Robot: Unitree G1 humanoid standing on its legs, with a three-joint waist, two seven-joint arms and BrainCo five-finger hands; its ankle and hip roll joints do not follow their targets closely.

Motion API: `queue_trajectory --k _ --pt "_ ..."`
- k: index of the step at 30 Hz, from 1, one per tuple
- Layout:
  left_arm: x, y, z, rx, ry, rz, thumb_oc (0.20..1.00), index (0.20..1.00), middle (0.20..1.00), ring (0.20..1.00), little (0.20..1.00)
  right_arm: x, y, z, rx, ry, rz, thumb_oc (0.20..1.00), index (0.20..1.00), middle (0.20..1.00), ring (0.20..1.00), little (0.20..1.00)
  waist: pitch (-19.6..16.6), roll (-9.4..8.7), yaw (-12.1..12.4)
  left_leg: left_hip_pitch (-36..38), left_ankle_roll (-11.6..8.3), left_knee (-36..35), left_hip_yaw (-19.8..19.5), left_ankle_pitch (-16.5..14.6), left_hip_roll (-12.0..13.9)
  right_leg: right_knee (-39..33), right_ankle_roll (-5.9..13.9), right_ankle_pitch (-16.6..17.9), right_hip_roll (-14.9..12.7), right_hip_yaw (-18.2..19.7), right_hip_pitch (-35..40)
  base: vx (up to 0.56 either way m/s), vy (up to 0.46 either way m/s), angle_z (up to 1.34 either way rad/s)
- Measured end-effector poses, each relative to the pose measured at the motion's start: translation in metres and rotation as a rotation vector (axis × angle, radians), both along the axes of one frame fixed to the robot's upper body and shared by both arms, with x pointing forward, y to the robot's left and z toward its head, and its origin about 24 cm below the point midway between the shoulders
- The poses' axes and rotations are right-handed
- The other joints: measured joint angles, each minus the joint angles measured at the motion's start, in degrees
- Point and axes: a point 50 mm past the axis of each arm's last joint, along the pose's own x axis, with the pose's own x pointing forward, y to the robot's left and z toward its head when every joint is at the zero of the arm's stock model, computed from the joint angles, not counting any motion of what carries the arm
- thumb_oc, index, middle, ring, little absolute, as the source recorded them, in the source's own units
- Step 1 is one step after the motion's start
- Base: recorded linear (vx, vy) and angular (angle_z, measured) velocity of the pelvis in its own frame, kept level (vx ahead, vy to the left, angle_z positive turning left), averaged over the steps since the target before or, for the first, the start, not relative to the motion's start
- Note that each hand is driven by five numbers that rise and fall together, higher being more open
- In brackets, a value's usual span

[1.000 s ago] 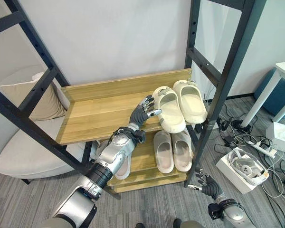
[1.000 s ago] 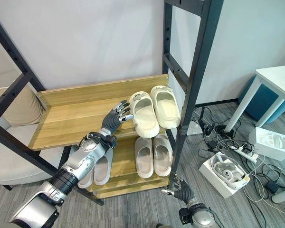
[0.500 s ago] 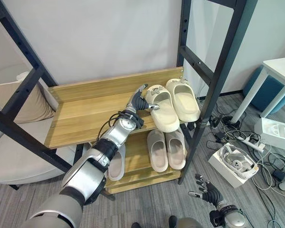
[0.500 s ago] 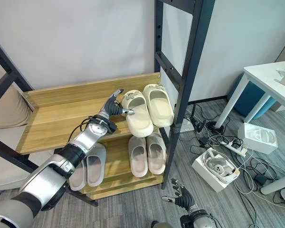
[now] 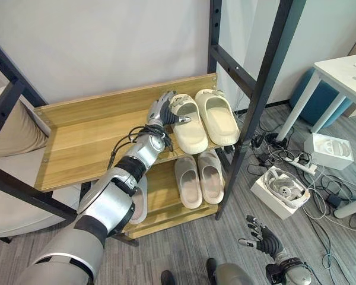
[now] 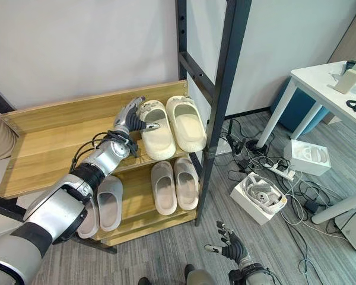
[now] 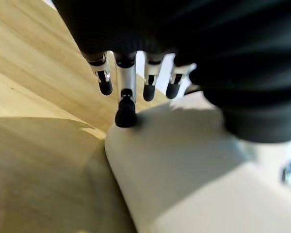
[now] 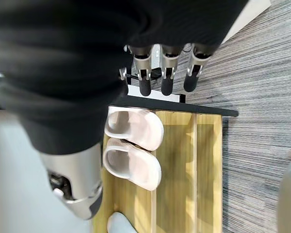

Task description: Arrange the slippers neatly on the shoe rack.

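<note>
Two cream slippers [image 5: 190, 126] [image 5: 218, 116] lie side by side at the right end of the wooden rack's upper shelf [image 5: 89, 142]. My left hand [image 5: 162, 111] rests against the left side of the left cream slipper [image 7: 184, 174]. Its fingers [image 7: 125, 112] are straight, one tip touches the slipper, and the thumb lies across the slipper's top. On the lower shelf sits a pale pink pair [image 5: 197, 179], with a grey pair [image 6: 104, 205] to its left. My right hand [image 5: 262, 240] hangs open low over the carpet, in front of the rack.
Black metal frame posts [image 5: 249, 113] stand around the rack. On the floor to the right lie a white box with a headset [image 5: 279, 190], cables and a power strip [image 5: 299, 166]. A white table [image 5: 344, 68] is at far right, a beige cushioned seat [image 5: 12, 136] at left.
The view has shifted. My left hand has reached farther along the upper shelf, still beside the left cream slipper. The right hand stays low over the floor.
</note>
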Motion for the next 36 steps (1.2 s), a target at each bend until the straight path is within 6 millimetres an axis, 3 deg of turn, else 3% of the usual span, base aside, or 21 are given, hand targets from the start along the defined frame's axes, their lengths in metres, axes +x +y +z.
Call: queue_trajectory --k 3,5,7,8,12,15,16,19,21,23,27,28,32,35,36 --pt "-0.014 -0.010 0.027 -0.090 -0.158 -0.079 1.000 1.000 1.000 1.000 1.000 0.007 0.002 0.005 0.006 -0.032 0.006 1.000 1.000 1.000 1.000 1.000 0.69 -0.25 0.44 -0.15 0.11 0.00 -0.14 0.21 -0.03 -0.03 -0.13 0.12 -0.07 -0.68 0.42 -0.03 0.021 0.04" --pt "-0.035 -0.019 0.037 -0.194 -0.265 -0.159 1.000 1.000 1.000 1.000 1.000 0.008 0.002 0.006 0.003 -0.037 -0.005 1.000 1.000 1.000 1.000 1.000 0.81 0.04 0.97 0.11 0.12 0.00 -0.95 0.21 -0.03 -0.46 -0.77 0.53 -0.15 -1.48 1.53 -0.04 0.029 0.17" --pt "-0.068 -0.024 0.040 -0.312 -0.382 -0.255 1.000 1.000 1.000 1.000 1.000 0.013 0.003 0.009 0.003 -0.063 -0.007 1.000 1.000 1.000 1.000 1.000 0.95 0.08 2.35 0.37 0.13 0.02 -1.94 0.20 0.00 -1.35 -0.82 0.57 -0.16 -2.27 2.57 -0.04 0.032 0.26" --pt "-0.068 -0.019 0.040 -0.273 -0.400 -0.238 1.000 1.000 1.000 1.000 1.000 0.019 0.005 0.012 0.008 -0.090 0.000 1.000 1.000 1.000 1.000 1.000 0.95 0.07 3.82 0.46 0.13 0.02 -2.18 0.20 0.02 -1.63 -0.62 0.44 -0.19 -2.45 2.71 -0.03 0.027 0.24" --pt "-0.069 -0.008 0.050 -0.259 -0.446 -0.227 1.000 1.000 1.000 1.000 1.000 0.029 0.011 0.018 0.028 -0.136 0.005 1.000 1.000 1.000 1.000 1.000 0.89 0.17 4.53 1.17 0.27 0.01 -2.81 -0.01 -0.16 -2.15 0.14 -0.26 -0.38 -2.86 3.94 -0.02 0.016 0.08" --pt "-0.098 -0.015 0.063 -0.339 -0.520 -0.369 1.000 1.000 1.000 1.000 1.000 0.028 0.012 0.017 0.034 -0.134 0.006 1.000 1.000 1.000 1.000 1.000 0.84 0.14 4.68 1.27 0.28 0.01 -3.19 0.02 -0.20 -2.19 0.02 -0.15 -0.38 -3.06 4.14 0.00 0.006 0.01" --pt "-0.120 -0.023 0.070 -0.490 -0.510 -0.544 1.000 1.000 1.000 1.000 1.000 0.027 0.012 0.017 0.036 -0.131 0.004 1.000 1.000 1.000 1.000 1.000 0.81 0.17 4.86 1.44 0.29 0.01 -3.30 0.03 -0.20 -2.17 -0.67 0.29 -0.39 -3.28 4.43 0.00 0.017 0.10" --pt "-0.140 -0.030 0.066 -0.804 -0.364 -0.791 1.000 1.000 1.000 1.000 1.000 0.025 0.017 0.014 0.060 -0.122 0.002 1.000 1.000 1.000 1.000 1.000 0.12 0.24 4.91 2.31 0.32 0.01 -3.85 -0.03 -0.17 -3.13 -0.58 0.23 -0.42 -4.10 6.03 0.01 0.010 0.12" --pt "-0.149 -0.031 0.052 -0.957 -0.116 -1.013 1.000 1.000 1.000 1.000 1.000 0.021 0.024 0.011 0.098 -0.105 0.018 1.000 1.000 1.000 1.000 1.000 -1.01 0.66 5.65 2.20 0.32 0.01 -4.21 -0.03 -0.11 -3.18 0.03 -0.16 -0.37 -4.31 6.05 0.00 0.024 0.07" --pt "-0.157 -0.035 0.038 -0.911 0.051 -1.115 1.000 1.000 1.000 1.000 1.000 0.014 0.022 0.004 0.098 -0.068 0.019 1.000 1.000 1.000 1.000 1.000 -1.81 1.03 6.23 2.17 0.32 0.01 -4.26 -0.03 -0.14 -3.19 0.07 -0.20 -0.39 -4.31 6.06 0.00 0.000 0.00" --pt "-0.180 -0.029 -0.031 -0.737 0.591 -1.163 1.000 1.000 1.000 1.000 1.000 0.004 0.016 -0.009 0.081 0.016 0.039 1.000 1.000 1.000 1.000 1.000 -3.33 2.12 6.80 2.22 0.32 0.00 -4.31 -0.05 -0.18 -3.09 0.01 -0.16 -0.43 -4.28 6.04 0.00 0.000 0.00" --pt "-0.189 -0.021 -0.054 -0.718 0.733 -1.122 1.000 1.000 1.000 1.000 1.000 0.004 0.015 -0.009 0.078 0.018 0.045 1.000 1.000 1.000 1.000 1.000 -3.50 2.39 6.76 2.26 0.32 0.00 -4.34 -0.06 -0.18 -3.01 0.01 -0.17 -0.43 -4.28 6.03 0.00 0.019 -0.03" --pt "-0.213 0.015 -0.128 -0.807 1.007 -0.849 1.000 1.000 1.000 1.000 1.000 0.004 0.013 -0.008 0.089 0.022 0.048 1.000 1.000 1.000 1.000 1.000 -3.69 2.18 7.77 2.54 0.40 -0.01 -4.56 -0.78 -0.14 -2.29 -0.24 -0.46 -0.41 -4.25 5.65 0.00 0.017 0.03" --pt "-0.243 0.052 -0.189 -1.011 1.014 -0.451 1.000 1.000 1.000 1.000 1.000 0.003 0.012 -0.008 0.090 0.023 0.040 1.000 1.000 1.000 1.000 1.000 -4.23 1.58 8.01 2.14 0.36 -0.02 -4.32 -0.90 -0.20 -1.57 -0.15 -0.77 -0.49 -4.02 4.77 -0.01 0.012 -0.09" --pt "-0.257 0.067 -0.220 -1.160 0.954 -0.171 1.000 1.000 1.000 1.000 1.000 -0.002 0.007 -0.010 0.086 0.032 0.011 1.000 1.000 1.000 1.000 1.000 -4.70 1.61 7.48 2.43 0.78 0.00 -4.14 -0.74 -0.24 -1.56 -0.23 -0.91 -0.51 -3.71 4.92 -0.01 0.006 0.09"
